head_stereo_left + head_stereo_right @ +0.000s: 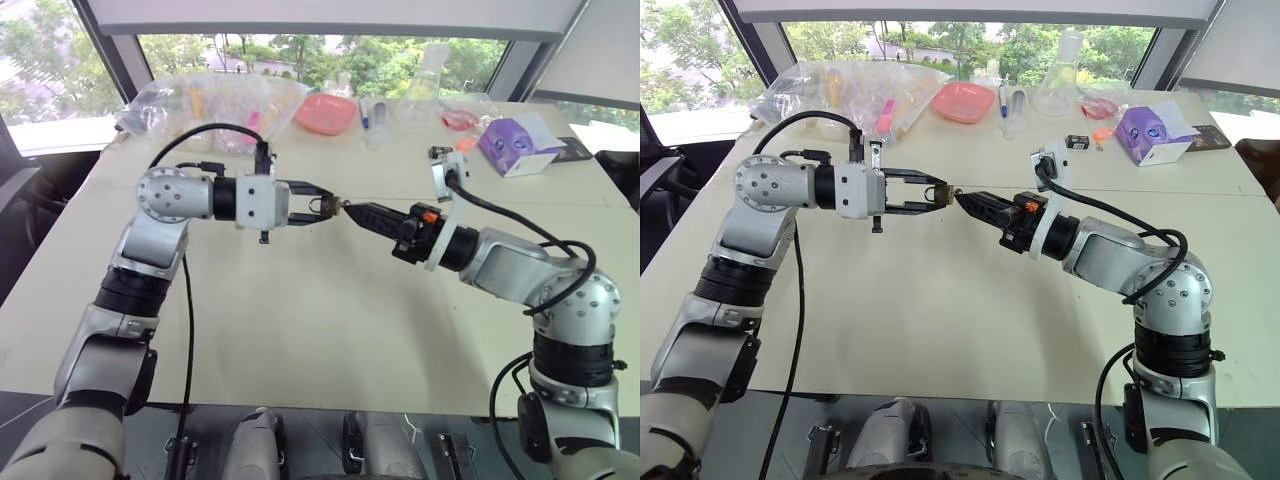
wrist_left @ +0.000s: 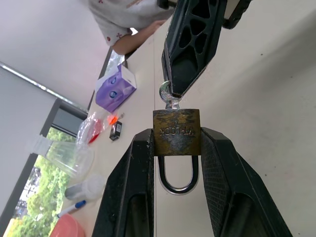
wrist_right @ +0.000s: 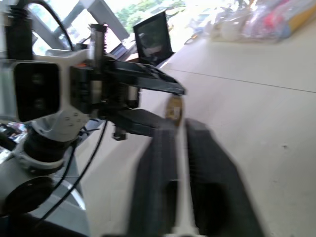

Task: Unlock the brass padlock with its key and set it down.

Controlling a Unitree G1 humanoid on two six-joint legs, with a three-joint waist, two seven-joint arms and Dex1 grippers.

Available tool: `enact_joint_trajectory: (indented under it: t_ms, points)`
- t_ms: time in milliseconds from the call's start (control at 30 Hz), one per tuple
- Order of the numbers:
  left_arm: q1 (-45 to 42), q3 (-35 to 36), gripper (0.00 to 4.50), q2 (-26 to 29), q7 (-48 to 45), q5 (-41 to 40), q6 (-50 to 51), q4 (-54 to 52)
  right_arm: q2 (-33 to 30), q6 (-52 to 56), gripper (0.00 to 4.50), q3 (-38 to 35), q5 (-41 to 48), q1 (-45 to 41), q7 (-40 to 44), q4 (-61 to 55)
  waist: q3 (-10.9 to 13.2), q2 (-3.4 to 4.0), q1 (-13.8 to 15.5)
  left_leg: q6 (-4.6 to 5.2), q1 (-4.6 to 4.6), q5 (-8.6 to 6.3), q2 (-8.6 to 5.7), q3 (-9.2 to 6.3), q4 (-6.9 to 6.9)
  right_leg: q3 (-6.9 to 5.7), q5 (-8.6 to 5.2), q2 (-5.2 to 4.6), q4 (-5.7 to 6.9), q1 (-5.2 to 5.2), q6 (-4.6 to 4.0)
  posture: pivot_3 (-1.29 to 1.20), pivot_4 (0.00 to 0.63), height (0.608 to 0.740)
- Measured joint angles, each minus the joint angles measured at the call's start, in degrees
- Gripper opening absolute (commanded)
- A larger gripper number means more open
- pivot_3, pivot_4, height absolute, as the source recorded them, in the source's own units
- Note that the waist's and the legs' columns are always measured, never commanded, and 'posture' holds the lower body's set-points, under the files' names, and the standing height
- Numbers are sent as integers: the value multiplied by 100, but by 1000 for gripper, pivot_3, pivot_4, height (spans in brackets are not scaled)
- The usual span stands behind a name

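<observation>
So both arms meet up in the air over the middle of the big beige table (image 1: 300, 330). The left gripper (image 2: 176, 148) has its two black fingers clamped on the sides of the little dull brass padlock (image 2: 176, 132), with the silvery U-shaped shackle (image 2: 178, 180) sitting back between the fingers and looking closed. The tiny silvery key (image 2: 169, 95) is stuck into the padlock's keyhole end, and the right gripper (image 1: 347, 209) is pinched narrow right on the key's round head, coming in from the right. Padlock is well above the tabletop, not touching it. Along the far edge there's clutter: a pink shallow plastic dish (image 1: 326, 112), a purple and white cardboard box (image 1: 516, 145), a clear plastic flask (image 1: 420, 92) and a heap of clear plastic bags (image 1: 215, 105).
</observation>
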Motion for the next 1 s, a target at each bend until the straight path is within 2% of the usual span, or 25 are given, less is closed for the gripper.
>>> enact_joint_trajectory:
  t_ms: [200, 267, 367, 533, 667, 767, 867, 933, 967, 1000]
  points:
    - [29, -9, 712, 3, 59, 137, -289, 1, 94, -38, 49, 11, 250, 0, -232, 49, 0, 0, -1, 0, 0, 0, 0, 0, 0, 0, 0, 0, 0, 0, 0, 0, 150, 740]
    - [43, -7, 712, 4, 164, 236, -501, 16, 195, -111, 49, 4, 560, 2, -546, 126, 0, 0, 0, 0, 0, 0, 0, 0, 0, 0, 0, 0, 0, 0, 0, 0, 150, 740]
    - [38, 1, 712, -11, 435, 428, -889, 118, 505, -517, 49, 4, 1534, 5, -1526, 341, 0, 1, -1, 0, 0, 0, 1, 1, 0, 0, 0, -1, 1, 0, 0, 0, 150, 740]
    - [25, -12, 712, -25, 691, 594, -1197, 289, 660, -1279, 49, 117, 2769, 5, -2907, 371, 1, 0, -2, 0, 0, 0, 0, 1, 0, 0, 0, -3, 0, 0, 0, 0, 150, 740]
    - [-2, -12, 712, -26, 874, 699, -1360, 434, 730, -1574, 49, 164, 3010, 4, -3384, 232, 1, 0, -2, 0, 0, 0, 0, 1, -1, 0, 0, -3, -1, 0, 0, 0, 150, 740]
    - [-20, -14, 712, -19, 895, 701, -1397, 559, 503, -1595, 49, 250, 3006, 3, -3382, 69, 1, 1, -4, 0, 0, 0, 1, 1, -1, 0, 0, -3, -1, 0, 0, 0, 150, 740]
    - [-20, -23, 712, 44, 749, 668, -1309, 594, 86, -1524, 863, 246, 2632, 20, -2952, -22, 1, 1, -1, 1, -1, -1, 0, 0, -1, 0, 0, -3, -3, 1, 0, 0, 150, 740]
    - [-20, -26, 712, 47, 705, 666, -1300, 620, -129, -1429, 2008, 246, 2413, 102, -2551, -81, 1, 1, 0, 2, -1, -1, 1, -1, -1, 0, 0, -3, -3, 1, 0, 0, 150, 740]
    - [-20, -26, 712, 46, 700, 666, -1302, 631, -186, -1399, 2374, 247, 2351, 145, -2424, -86, 1, 1, 0, 2, -1, -1, 1, 0, -1, 0, 0, -3, -3, 1, 0, 0, 150, 740]
    - [-21, -26, 712, 45, 700, 668, -1314, 646, -246, -1365, 3001, 249, 2320, 196, -2316, -86, 1, 1, 1, 2, -1, -1, 1, 0, -1, 0, 0, -3, -3, 0, 0, 0, 150, 740]
